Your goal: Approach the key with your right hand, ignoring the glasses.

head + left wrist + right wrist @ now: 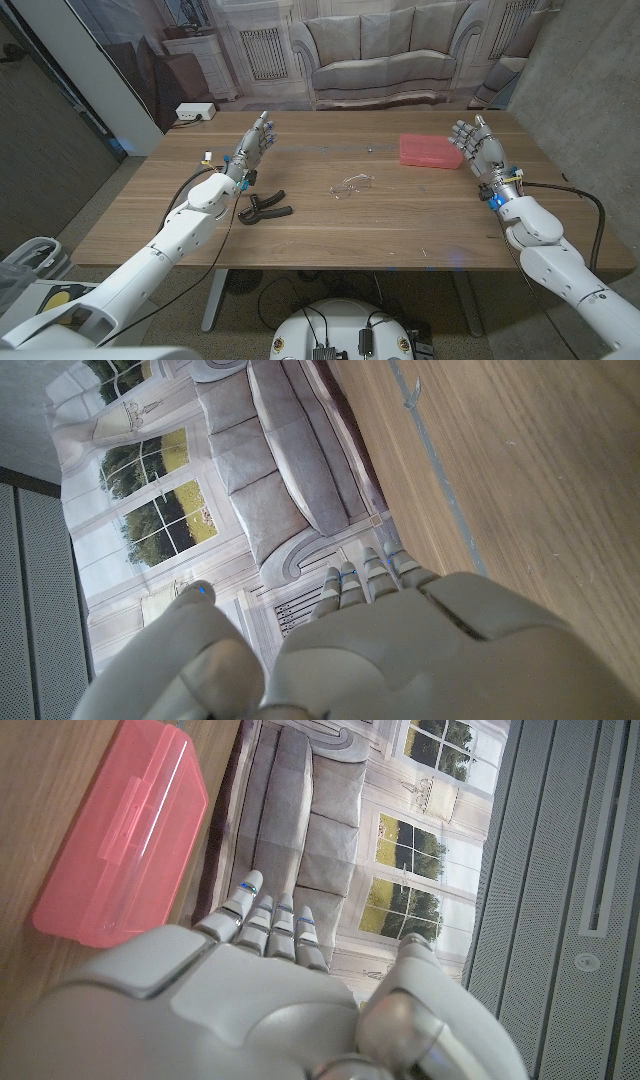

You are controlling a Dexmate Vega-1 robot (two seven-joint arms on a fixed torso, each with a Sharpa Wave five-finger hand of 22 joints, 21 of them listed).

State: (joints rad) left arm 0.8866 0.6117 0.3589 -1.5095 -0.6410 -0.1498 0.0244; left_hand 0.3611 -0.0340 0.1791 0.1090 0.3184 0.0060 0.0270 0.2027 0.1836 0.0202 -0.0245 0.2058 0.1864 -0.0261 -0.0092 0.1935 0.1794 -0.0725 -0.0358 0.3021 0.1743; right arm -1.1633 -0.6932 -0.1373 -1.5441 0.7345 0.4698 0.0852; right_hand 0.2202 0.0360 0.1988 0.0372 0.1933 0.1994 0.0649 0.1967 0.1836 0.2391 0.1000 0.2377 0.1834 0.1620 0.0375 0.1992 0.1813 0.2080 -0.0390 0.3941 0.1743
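While the clear glasses (352, 185) are lying mid-table, the right hand (474, 143) is hovering open-fingered beside the pink box (428, 151), the left hand (254, 142) likewise empty.

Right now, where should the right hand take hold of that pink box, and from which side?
Probably across its narrow width near the right end. The pink box lies flat and low, its long sides running across the table, and the right hand stands open beside that end, so come from above.
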